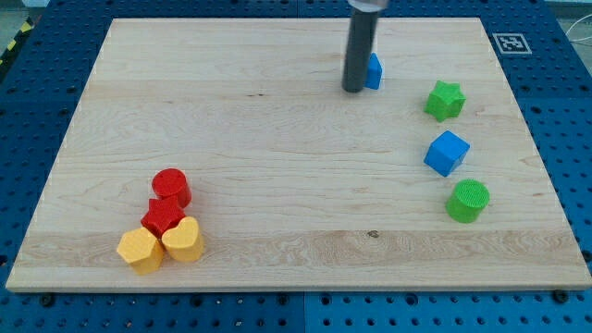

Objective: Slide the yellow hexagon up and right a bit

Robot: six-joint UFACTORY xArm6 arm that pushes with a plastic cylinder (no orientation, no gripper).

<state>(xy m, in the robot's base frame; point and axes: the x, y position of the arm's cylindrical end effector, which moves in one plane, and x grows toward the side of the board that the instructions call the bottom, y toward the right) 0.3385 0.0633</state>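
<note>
My tip, a bare rod grasping nothing, sits upper centre; the yellow hexagon lies lower left, touching the yellow heart, which may get dragged along.

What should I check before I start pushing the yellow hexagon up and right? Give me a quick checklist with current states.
1. Target found: yellow hexagon sits at the view's bottom left. ok.
2. My tip placed below-left of the hexagon for the push: it is far off at the view's top, beside a partly hidden blue block. not ok.
3. Push path up and right free: the red star and yellow heart lie right against the hexagon on that side. not ok.
4. Red cylinder out of the way: it sits just above the star and may get shoved. not ok.
5. Tip touching the blue block: cannot tell.
</note>
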